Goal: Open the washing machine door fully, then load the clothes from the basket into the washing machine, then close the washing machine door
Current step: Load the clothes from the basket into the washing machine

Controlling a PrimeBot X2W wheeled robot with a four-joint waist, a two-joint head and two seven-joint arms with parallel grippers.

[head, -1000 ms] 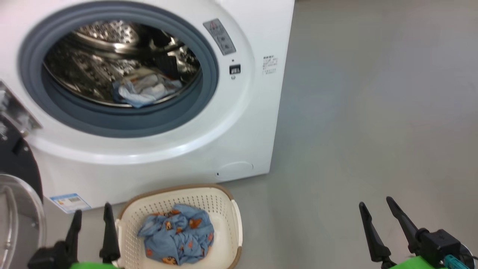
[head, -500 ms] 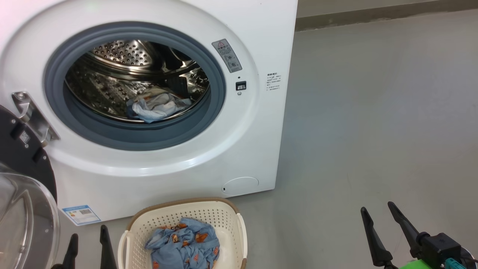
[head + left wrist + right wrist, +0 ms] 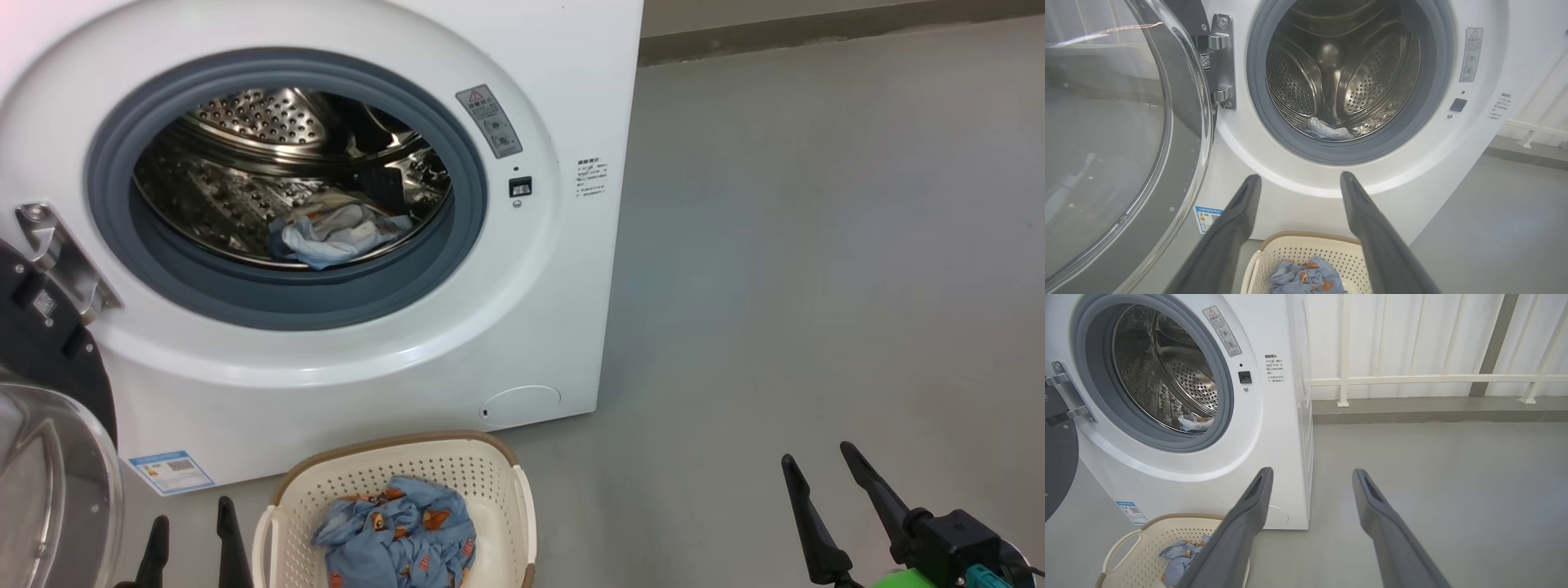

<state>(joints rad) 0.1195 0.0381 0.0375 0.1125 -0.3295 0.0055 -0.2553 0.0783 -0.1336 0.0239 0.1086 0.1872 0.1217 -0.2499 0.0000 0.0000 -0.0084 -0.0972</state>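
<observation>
Head view: cloth is seen in both the drum [image 3: 245, 155] and the basket [image 3: 392, 445]

The clothes [image 3: 400, 535], a crumpled light blue bundle with orange-brown print, are found lying in the basket, with bare cream bottom shown to their right. A pale blue-and-white garment [image 3: 331, 237] is seen at the bottom of the steel drum, behind the grey gasket [image 3: 326, 306]. The basket is set on the floor [image 3: 816, 286] just in front of the washing machine [image 3: 539, 327], below the opening and near the blue label [image 3: 173, 472].

The washing machine door [image 3: 45, 359] is swung wide open to the left on its metal hinge [image 3: 61, 257], so the round opening is left unobstructed; the door's glass bowl is seen bulging at the lower left edge. The left gripper [image 3: 192, 514] is held low between the door and the basket's left rim, its fingers spread apart. The right gripper [image 3: 818, 453] is likewise spread, held over bare grey floor well apart from the basket. To the right of the machine a broad stretch of floor is seen, bounded at the back by a white railing [image 3: 1433, 379]
</observation>
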